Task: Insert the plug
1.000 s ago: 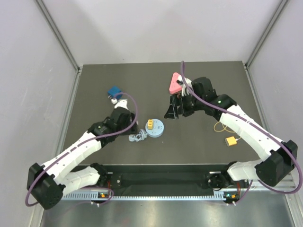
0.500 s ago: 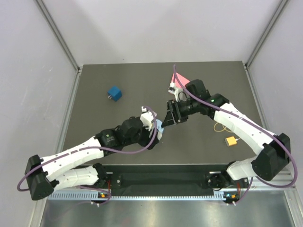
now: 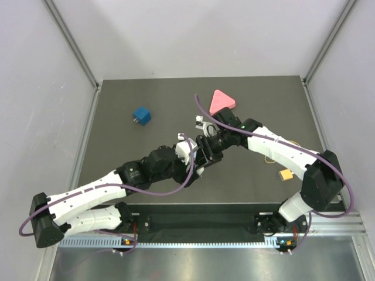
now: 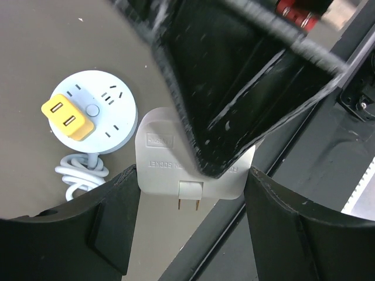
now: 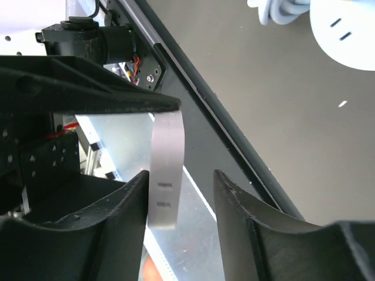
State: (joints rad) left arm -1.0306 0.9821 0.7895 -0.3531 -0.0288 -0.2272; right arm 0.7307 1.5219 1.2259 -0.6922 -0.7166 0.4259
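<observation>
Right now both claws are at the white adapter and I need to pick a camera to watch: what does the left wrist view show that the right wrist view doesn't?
Only left wrist: the white adapter's broad face and two prongs, gripped across its width by the left claw, and the yellow plug seated in the round power strip.
Only right wrist: the adapter edge-on inside the right claw, with a gap on one side.
Both: the adapter, part of the strip, its white cord, the dark table.

The right gripper [image 5: 180,182] is straddling a white adapter [image 5: 166,170] that is showing edge-on, with one finger just beside it and the other apart. A round white socket hub [image 5: 345,29] is resting on the dark surface [image 5: 281,99] beyond.
</observation>
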